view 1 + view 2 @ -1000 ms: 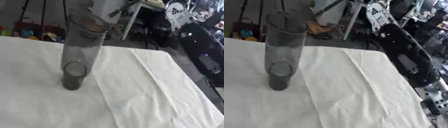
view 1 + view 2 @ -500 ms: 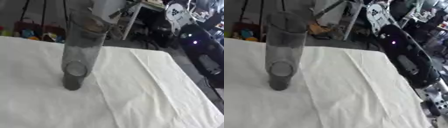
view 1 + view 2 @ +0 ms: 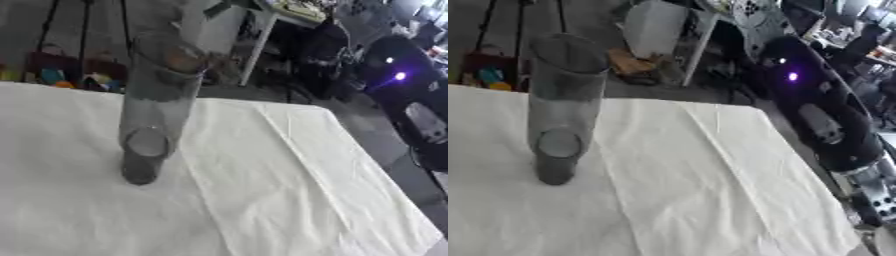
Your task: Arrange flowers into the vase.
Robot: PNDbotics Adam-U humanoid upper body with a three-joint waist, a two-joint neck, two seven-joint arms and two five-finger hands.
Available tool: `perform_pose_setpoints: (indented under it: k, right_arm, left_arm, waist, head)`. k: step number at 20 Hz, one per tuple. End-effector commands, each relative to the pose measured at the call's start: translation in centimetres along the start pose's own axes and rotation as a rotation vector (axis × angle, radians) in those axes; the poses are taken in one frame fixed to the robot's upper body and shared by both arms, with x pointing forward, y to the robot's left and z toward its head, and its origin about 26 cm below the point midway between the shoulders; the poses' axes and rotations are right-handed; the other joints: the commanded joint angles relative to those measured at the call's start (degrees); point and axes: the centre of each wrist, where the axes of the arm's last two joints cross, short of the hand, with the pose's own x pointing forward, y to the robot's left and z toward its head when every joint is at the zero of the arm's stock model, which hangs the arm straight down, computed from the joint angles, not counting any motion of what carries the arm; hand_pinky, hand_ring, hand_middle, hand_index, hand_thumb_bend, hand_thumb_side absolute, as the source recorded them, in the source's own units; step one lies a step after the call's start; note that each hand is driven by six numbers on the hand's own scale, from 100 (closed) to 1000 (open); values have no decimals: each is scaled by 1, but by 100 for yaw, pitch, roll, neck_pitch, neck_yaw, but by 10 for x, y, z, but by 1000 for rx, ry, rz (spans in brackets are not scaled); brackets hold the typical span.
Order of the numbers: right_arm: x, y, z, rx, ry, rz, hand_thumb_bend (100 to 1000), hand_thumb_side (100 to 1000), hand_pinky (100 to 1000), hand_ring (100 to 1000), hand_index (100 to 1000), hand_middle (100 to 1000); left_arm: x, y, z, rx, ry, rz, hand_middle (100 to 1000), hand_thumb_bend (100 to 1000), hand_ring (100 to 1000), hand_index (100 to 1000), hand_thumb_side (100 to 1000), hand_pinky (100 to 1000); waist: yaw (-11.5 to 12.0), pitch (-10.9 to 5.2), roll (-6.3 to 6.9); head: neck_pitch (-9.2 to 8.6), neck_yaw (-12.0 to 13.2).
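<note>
We're looking down at a tall clear glass vase (image 3: pixel 156 110) standing upright on the tabletop (image 3: pixel 289 200), which is draped in a white cloth with a few creases running toward us. The vase sits left of centre, well back from the right edge, and as far as we can see it holds nothing: no stems, no blooms. We can't spot a single flower anywhere on the cloth either. So by our reading the job hasn't started; every flower is yet to be fetched and dropped in.

Our right arm (image 3: pixel 824 115) hangs off the right side of the tabletop, black and bulky, with a purple light glowing on it. In the right eye view we follow it down to the silver joint near the lower right corner, but the hand itself never shows, so we can't tell how its fingers stand or whether it carries anything. The left eye view cuts that arm off earlier, showing only its upper part. Our left hand is nowhere in either view.

Beyond the tabletop's far edge we see blurred floor clutter and furniture.
</note>
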Motion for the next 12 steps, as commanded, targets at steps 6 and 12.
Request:
perform_pose_setpoints:
  k: [6,12]
  right_arm:
    - [-2,4,-5,-3,55,-4,445,299,100,100,100,100]
    - [-8,3,-3,-40,90,-10,447,312,100,100,100,100]
  left_arm:
    - [5,3,-4,-5,-1,-6,846,100,758,930,845,772]
    - [5,3,-5,3,0,4,845,100,758,930,845,771]
  waist:
    - [-96,-216,45]
    - [-87,-265,52]
  head:
    - [186,19]
    - [230,5]
